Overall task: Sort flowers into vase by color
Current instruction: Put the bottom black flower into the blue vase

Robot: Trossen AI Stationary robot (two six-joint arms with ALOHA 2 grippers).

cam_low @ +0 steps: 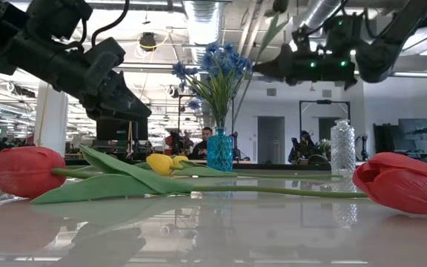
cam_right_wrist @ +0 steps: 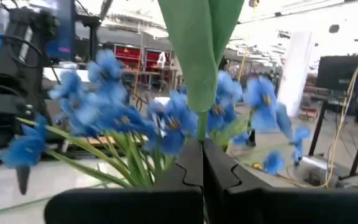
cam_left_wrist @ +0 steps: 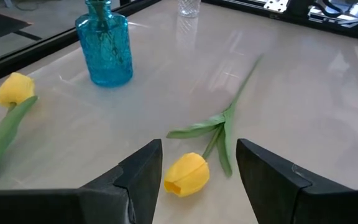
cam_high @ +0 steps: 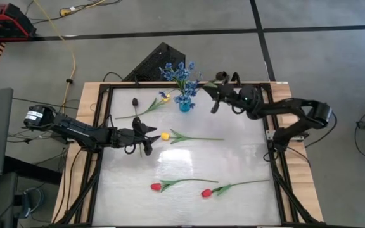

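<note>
Mid-bench: yellow tulip (cam_left_wrist: 187, 174) lying flat, framed by left claw (cam_left_wrist: 197, 171), half open. Light, floppy, probably slippery plastic; best taken low on thin stem. Right claw (cam_right_wrist: 202, 163) clamped on green stem (cam_right_wrist: 199, 50) by blue vase (cam_high: 184, 105).

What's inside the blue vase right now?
The blue vase holds a bunch of blue flowers, their green stems running down into it. Through the tinted glass in the left wrist view only stems show; whether there is water or anything at the bottom cannot be told.
</note>
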